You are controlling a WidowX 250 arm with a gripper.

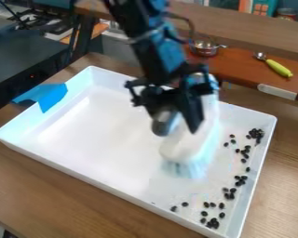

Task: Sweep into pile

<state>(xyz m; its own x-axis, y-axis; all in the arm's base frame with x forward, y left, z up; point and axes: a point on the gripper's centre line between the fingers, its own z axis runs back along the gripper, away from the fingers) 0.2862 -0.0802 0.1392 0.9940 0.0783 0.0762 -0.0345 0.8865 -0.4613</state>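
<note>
The black gripper hangs over the middle right of the white tray, shut on a white brush. The brush slants down, its pale bristles low over or on the tray floor; whether they touch it I cannot tell. Dark beans lie scattered to the right of and in front of the bristles, in a loose band along the tray's right side. One cluster sits near the right wall, and another near the front right corner.
Raised walls surround the tray, with blue tape over its left rim. Behind it, a brown shelf holds a small metal pot and a green-handled utensil. A dark surface stands at the left.
</note>
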